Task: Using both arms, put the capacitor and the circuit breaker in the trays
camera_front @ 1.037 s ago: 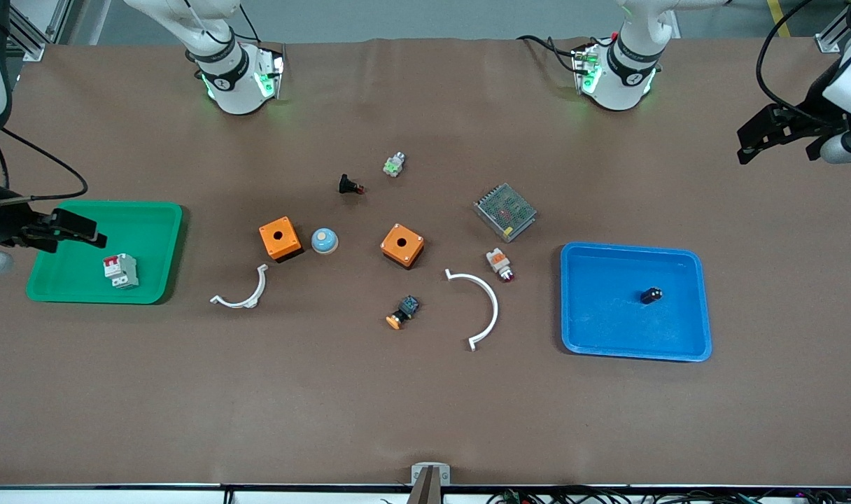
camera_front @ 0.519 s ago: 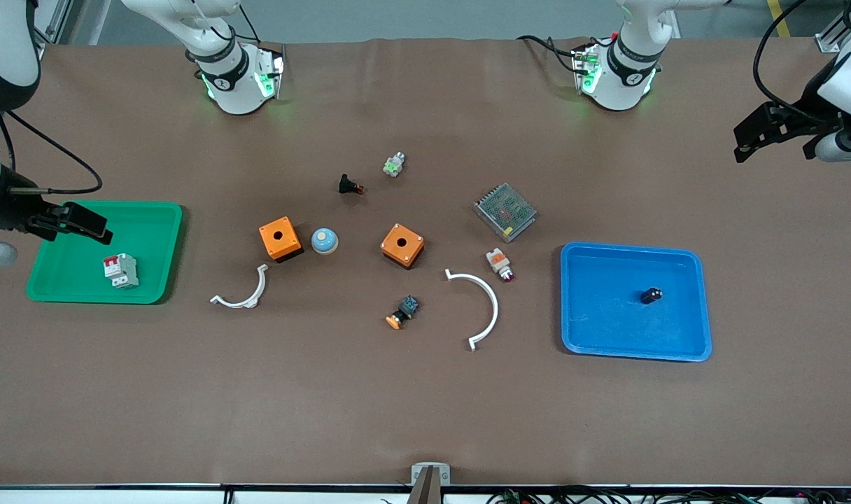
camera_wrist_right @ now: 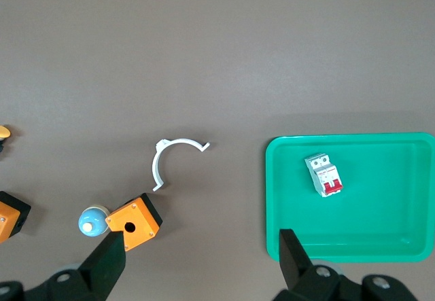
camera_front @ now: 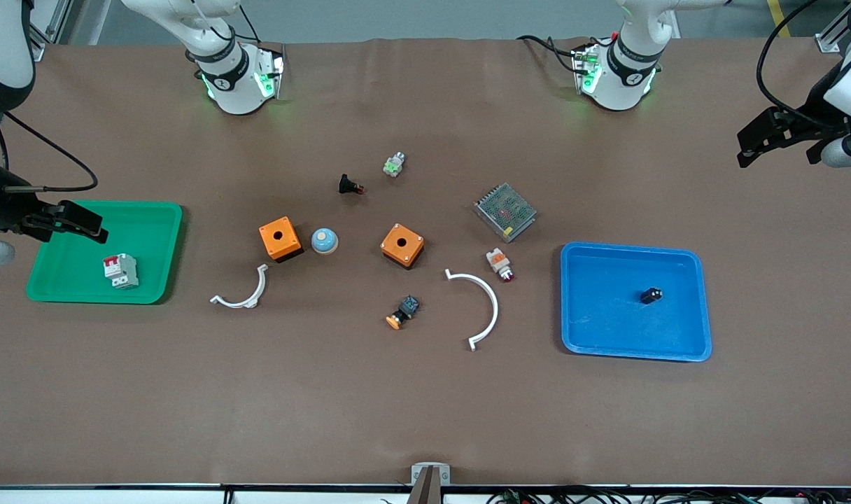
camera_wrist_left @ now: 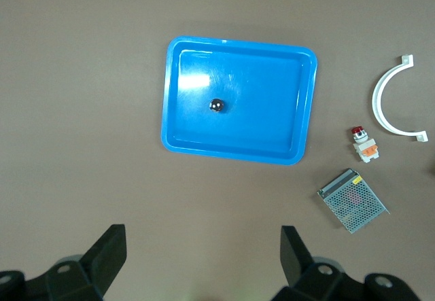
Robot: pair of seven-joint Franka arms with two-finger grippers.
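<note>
The capacitor (camera_front: 651, 295), a tiny black cylinder, lies in the blue tray (camera_front: 691, 350) at the left arm's end of the table; the left wrist view shows the capacitor (camera_wrist_left: 217, 104) in that tray (camera_wrist_left: 238, 153). The circuit breaker (camera_front: 120, 270), white-grey with red levers, lies in the green tray (camera_front: 82, 294) at the right arm's end; the right wrist view shows the breaker (camera_wrist_right: 323, 175) in its tray (camera_wrist_right: 272, 199). My left gripper (camera_front: 747, 143) (camera_wrist_left: 202, 250) is open and empty, raised over bare table beside the blue tray. My right gripper (camera_front: 93, 227) (camera_wrist_right: 202, 257) is open and empty, raised over the green tray's edge.
Between the trays lie two orange boxes (camera_front: 280, 239) (camera_front: 402, 245), a blue dome button (camera_front: 324, 241), two white curved clips (camera_front: 243, 294) (camera_front: 478, 308), a metal power supply (camera_front: 504, 211), an indicator lamp (camera_front: 499, 264), a black push-button (camera_front: 348, 185) and an orange-capped button (camera_front: 402, 311).
My right gripper has drifted a little toward the robots' side over the green tray's edge. My left gripper has barely shifted. The capacitor and the breaker have not moved.
</note>
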